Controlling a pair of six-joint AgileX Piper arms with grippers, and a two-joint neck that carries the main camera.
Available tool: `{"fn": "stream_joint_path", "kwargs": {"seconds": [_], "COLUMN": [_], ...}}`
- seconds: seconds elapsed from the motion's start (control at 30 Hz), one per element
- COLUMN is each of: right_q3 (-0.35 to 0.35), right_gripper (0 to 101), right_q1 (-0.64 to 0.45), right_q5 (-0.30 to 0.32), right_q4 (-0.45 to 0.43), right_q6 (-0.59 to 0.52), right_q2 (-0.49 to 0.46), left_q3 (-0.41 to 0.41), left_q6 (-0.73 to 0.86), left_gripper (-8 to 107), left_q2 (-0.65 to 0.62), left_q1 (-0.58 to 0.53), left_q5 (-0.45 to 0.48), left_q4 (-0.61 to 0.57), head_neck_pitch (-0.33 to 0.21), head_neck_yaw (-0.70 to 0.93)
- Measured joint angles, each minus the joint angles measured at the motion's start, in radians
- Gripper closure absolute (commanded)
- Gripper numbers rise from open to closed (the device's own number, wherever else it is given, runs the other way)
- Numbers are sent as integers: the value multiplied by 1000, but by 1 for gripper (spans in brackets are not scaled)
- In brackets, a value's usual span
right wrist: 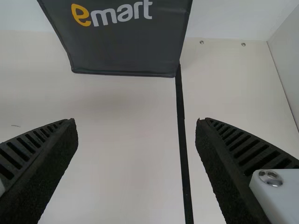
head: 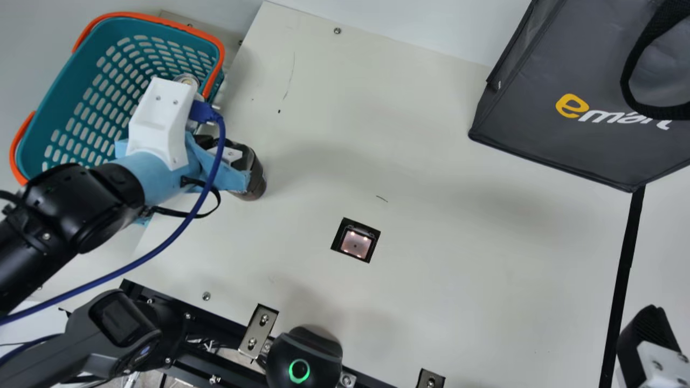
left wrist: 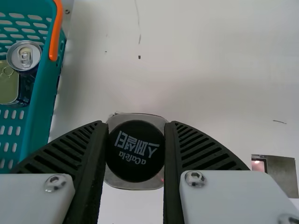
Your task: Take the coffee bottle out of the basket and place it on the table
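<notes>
The dark coffee bottle (head: 255, 173) is outside the teal basket (head: 81, 70), over the table just to its right in the main view. My left gripper (head: 229, 153) is at the bottle's upper part. The left wrist view looks down on the bottle's black cap (left wrist: 135, 151), with the left gripper (left wrist: 135, 154) shut on it, one finger on each side. Whether the bottle's base touches the table I cannot tell. My right gripper (head: 647, 345) is at the main view's lower right; in the right wrist view the right gripper (right wrist: 136, 123) stands open with nothing between its fingers.
A can (left wrist: 24, 56) and a gold tin (left wrist: 8, 84) are in the basket. A dark bag (head: 571, 91) stands at the table's far right. A scanner window (head: 356, 243) is set in the table's middle, and a handheld scanner (head: 116, 328) lies at the near left.
</notes>
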Motion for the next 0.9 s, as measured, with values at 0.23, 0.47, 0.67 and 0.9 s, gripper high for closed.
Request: {"fn": "stream_joint_path", "kwargs": {"seconds": [0.23, 0.47, 0.67, 0.9], "right_q3": [0, 0, 0, 0], "right_gripper": [10, 10, 10, 10], "right_q1": [0, 0, 0, 0], "right_q5": [0, 0, 0, 0], "right_q4": [0, 0, 0, 0], "right_q6": [0, 0, 0, 0], "right_q2": [0, 0, 0, 0], "left_q3": [3, 3, 1, -7], "left_q6": [14, 40, 60, 78], "left_gripper": [32, 9, 9, 9], "left_q2": [-3, -6, -11, -19], "left_q1": [6, 23, 37, 47], "left_q5": [0, -4, -1, 3], "left_q4": [-12, -26, -37, -49], "head_neck_pitch": [0, 0, 0, 0], "head_neck_yaw": [0, 0, 0, 0]}}
